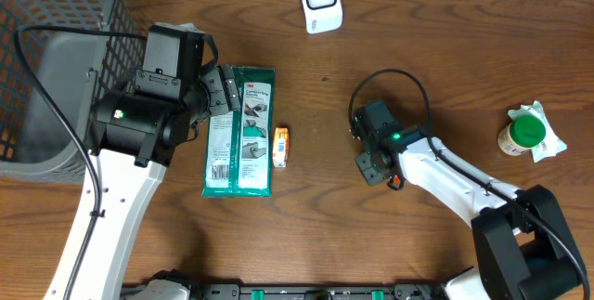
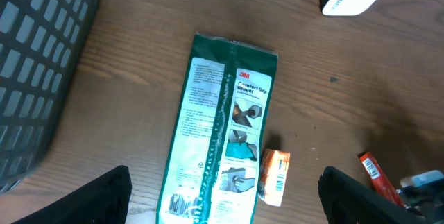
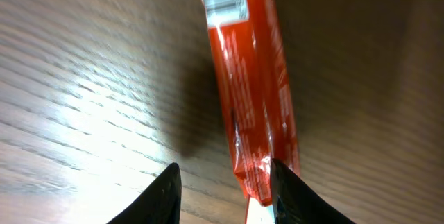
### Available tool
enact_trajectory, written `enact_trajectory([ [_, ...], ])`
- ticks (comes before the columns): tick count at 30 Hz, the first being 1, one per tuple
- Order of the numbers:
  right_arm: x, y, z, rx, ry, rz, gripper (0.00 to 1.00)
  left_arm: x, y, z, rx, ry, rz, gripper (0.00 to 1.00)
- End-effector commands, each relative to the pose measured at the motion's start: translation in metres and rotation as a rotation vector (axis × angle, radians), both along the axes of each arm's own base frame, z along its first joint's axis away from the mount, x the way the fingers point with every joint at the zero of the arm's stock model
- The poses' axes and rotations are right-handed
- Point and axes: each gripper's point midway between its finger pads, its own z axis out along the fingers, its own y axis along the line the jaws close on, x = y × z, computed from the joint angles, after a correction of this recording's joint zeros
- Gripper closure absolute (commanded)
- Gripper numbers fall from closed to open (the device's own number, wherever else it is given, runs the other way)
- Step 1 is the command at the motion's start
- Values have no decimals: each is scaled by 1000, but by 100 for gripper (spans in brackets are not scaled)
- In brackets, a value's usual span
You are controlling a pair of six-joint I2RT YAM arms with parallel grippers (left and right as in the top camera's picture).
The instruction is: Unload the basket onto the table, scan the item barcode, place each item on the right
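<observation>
Within the parted jaws of your right end effector [image 3: 223,175], the red packet [image 3: 246,78] lay unclamped, pointing straight ahead; your left end effector [image 2: 229,200] gaped farther off.

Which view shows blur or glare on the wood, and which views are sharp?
Right wrist view: the table is blurred, with a bright glare patch left of the red packet; left wrist view: the green glove pack is sharp; overhead view: even light, no strong glare.
</observation>
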Motion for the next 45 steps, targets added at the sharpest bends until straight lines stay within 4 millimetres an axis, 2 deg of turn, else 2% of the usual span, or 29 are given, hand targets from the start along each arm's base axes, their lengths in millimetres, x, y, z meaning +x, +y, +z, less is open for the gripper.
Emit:
enact_trajectory([
  [1,8,8,17,24,-42,5,63,2,3,5,13,-13,5,14],
  [12,-5,-10,9,-56,-7,-6,64,2,3,5,13,-14,5,14],
  [23,-9,-13,-1,-57,-8,0,64,2,3,5,13,-14,5,14],
  [35,-8,-16,-2,-72,-20,-4,64,2,3,5,13,-13,5,14],
  [45,-12,-19,-8,-78,-16,-4,70,2,3,5,13,-14,5,14],
])
